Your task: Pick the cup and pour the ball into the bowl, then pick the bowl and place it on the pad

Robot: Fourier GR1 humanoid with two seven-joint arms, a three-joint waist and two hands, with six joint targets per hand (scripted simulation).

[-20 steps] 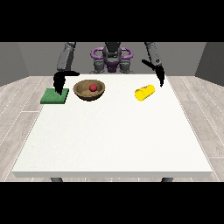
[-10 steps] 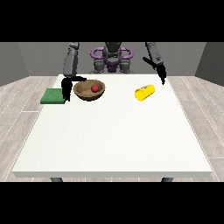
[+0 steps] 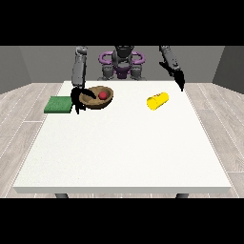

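Nearest you, the white table stretched bare toward the camera. Farther back, your yellow cup lay on its side toward the view's right, apart from everything else. Level with it at the left sat the green pad, and just beside that the brown wooden bowl, tilted, with the red ball inside. The hand at the view's left was at the bowl's rim, on the pad side, fingers curled about that edge. Farthest back, the hand at the view's right hung above the table's far edge, well apart from the cup; you could not tell how its fingers lay.
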